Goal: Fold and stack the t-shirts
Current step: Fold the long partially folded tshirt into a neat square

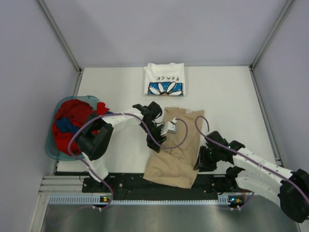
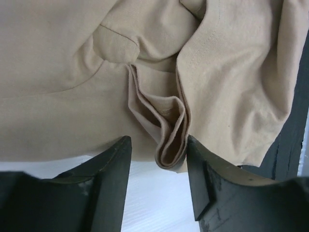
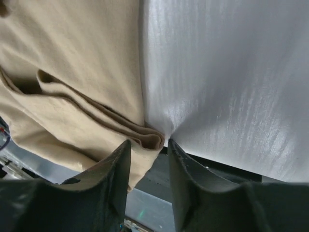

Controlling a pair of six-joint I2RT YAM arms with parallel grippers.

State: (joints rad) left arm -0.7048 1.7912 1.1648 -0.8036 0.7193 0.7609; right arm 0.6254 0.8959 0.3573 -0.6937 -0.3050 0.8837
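Observation:
A tan t-shirt lies crumpled at the table's front centre, its lower part hanging over the front edge. My left gripper is at its left edge, open. In the left wrist view a bunched fold of tan cloth sits between the fingertips, against the right one, with a gap on the left. My right gripper is at the shirt's right edge, open. A layered tan fold lies between its tips, against the left finger. A folded white daisy t-shirt lies at the back.
A teal basket at the left edge holds red and blue shirts. The black base rail runs along the front edge under the tan shirt. Grey walls enclose the table.

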